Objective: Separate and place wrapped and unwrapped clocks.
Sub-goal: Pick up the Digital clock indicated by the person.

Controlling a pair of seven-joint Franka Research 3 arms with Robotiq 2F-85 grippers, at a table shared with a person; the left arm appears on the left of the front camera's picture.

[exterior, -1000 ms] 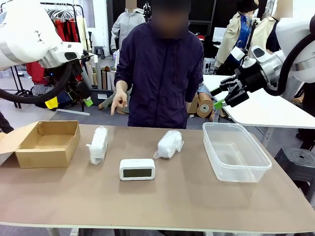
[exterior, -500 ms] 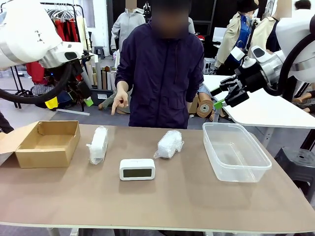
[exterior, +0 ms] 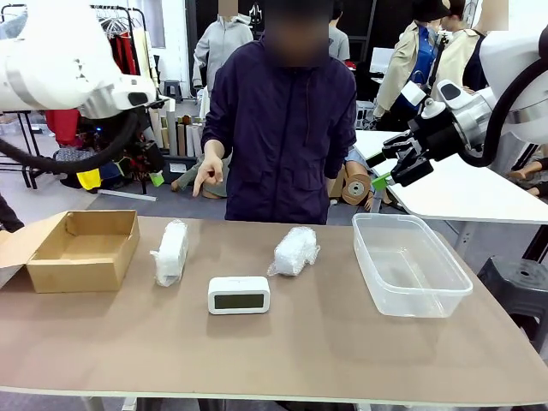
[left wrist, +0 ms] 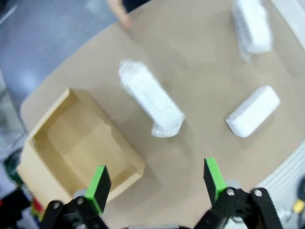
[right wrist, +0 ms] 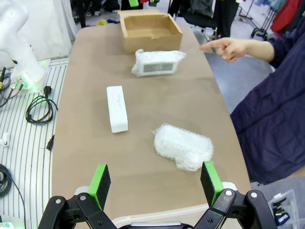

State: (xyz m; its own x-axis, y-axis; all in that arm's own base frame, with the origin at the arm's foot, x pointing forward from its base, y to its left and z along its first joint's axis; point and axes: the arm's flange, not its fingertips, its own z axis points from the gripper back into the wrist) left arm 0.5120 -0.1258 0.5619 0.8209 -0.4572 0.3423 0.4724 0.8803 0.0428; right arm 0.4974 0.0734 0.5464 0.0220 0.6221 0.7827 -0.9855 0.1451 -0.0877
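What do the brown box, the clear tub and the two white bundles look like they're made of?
Box: matte brown cardboard, judging by its folded flap. Tub: glossy see-through plastic, probably; the table shows through it. Both bundles: translucent bubble wrap, lumpy and crinkled, over something white.

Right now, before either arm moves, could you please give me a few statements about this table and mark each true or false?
1. The small white rounded-rectangle digital clock lies on the brown table, nearer the robot than the two translucent bubble-wrap bundles. True.
2. The open cardboard box sits at the robot's left, the clear plastic tub at its right. True.
3. One bundle already lies in the box. False: both lie on the table, and the box is empty.
4. The right jaws are shut on the clock. False: the left jaws and the right jaws both stand open, holding nothing.
5. The person's hand rests on the clock. False: the hand hangs in the air by the table's far edge, a finger pointing down.
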